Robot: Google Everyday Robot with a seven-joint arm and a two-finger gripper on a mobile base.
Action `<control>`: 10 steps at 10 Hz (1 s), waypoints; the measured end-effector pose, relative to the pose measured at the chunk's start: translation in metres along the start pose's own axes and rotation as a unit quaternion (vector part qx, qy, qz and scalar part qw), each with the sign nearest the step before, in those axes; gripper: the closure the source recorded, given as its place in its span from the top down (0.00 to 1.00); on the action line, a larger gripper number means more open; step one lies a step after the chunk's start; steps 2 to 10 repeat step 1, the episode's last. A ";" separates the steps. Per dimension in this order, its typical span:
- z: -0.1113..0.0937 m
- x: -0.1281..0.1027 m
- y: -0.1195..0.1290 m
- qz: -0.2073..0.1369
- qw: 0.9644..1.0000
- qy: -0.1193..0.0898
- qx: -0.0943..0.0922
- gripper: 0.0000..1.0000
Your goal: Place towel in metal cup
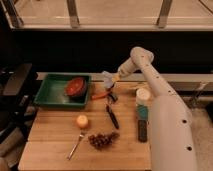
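My gripper point(109, 78) hangs over the back middle of the wooden table, just right of the green tray. It is open and holds nothing above the tabletop. A small dark metallic cup point(112, 97) sits on the table right below the gripper, a short gap under the open fingers. The arm reaches in from the right, across the back edge.
A green tray point(50, 95) holds a red bowl point(76, 86). An orange object point(99, 95) lies left of the cup. A black pen-like object point(112, 116), an orange ball point(82, 121), a fork point(76, 144), grapes point(101, 140), a remote point(142, 130) and a white cup point(143, 96) are on the table point(55, 135).
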 end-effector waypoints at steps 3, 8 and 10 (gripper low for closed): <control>0.001 -0.001 0.001 -0.001 1.000 0.000 0.000 0.75; 0.001 -0.001 0.001 -0.001 1.000 0.000 0.000 0.75; 0.001 -0.001 0.001 -0.001 1.000 0.000 0.000 0.75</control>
